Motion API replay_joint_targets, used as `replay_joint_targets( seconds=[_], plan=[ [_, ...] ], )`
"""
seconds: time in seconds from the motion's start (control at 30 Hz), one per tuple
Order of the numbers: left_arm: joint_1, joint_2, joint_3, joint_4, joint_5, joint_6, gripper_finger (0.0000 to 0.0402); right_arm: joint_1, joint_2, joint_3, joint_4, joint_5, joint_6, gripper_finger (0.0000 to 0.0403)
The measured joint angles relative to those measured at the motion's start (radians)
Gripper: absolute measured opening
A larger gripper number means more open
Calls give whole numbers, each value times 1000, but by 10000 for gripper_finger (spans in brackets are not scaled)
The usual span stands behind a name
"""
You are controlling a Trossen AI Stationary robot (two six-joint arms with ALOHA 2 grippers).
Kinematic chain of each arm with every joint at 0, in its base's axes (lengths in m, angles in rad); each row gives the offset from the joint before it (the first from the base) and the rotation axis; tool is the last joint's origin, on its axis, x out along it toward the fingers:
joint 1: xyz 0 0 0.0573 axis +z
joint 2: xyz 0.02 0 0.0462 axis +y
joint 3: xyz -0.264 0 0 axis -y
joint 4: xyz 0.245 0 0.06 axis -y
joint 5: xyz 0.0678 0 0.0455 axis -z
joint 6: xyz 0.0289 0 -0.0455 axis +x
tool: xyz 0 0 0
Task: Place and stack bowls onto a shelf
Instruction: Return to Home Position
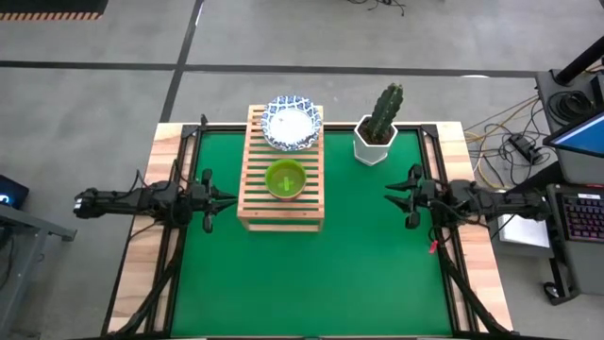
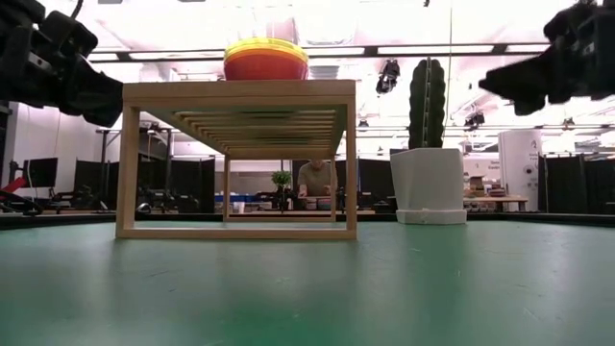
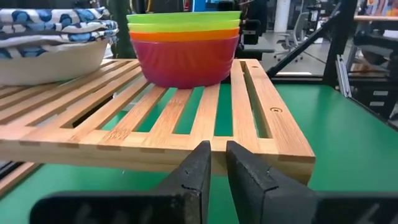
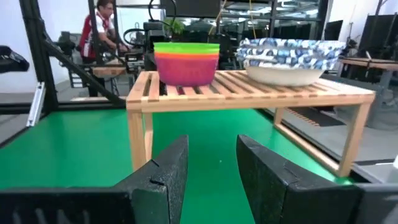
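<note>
The wooden slatted shelf (image 1: 281, 170) stands on the green mat. A stack of white bowls with blue patterned rims (image 1: 293, 123) sits on its far end. A nest of small plastic bowls (image 1: 285, 179), green on top, rests on the middle slats; the left wrist view shows the plastic bowls (image 3: 185, 46) as green, yellow-green, orange and red-purple. My left gripper (image 1: 229, 199) hovers off the shelf's left side, fingers nearly closed (image 3: 214, 171), holding nothing. My right gripper (image 1: 390, 192) hangs over the mat's right part, open (image 4: 211, 168) and empty.
A cactus in a white hexagonal pot (image 1: 378, 127) stands on the mat right of the shelf's far end. Bare green mat (image 1: 311, 279) stretches toward the near edge. A person (image 4: 102, 28) works at a bench in the room beyond the table.
</note>
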Motion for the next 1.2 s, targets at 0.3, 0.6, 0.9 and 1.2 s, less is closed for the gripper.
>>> replay_joint_targets(
  seconds=[0.3,0.6,0.9,1.2],
  plan=[
    [-1,0,-1,6,-1,45,7,-20,18,-32,86,111,14,105],
    [-1,8,-2,18,-181,45,11,-19,60,-32,68,214,23,79],
    [-1,13,-2,18,-181,45,11,-19,64,-33,68,214,31,79],
    [-1,14,-2,17,-181,45,11,-19,66,-33,68,214,31,85]
  ],
)
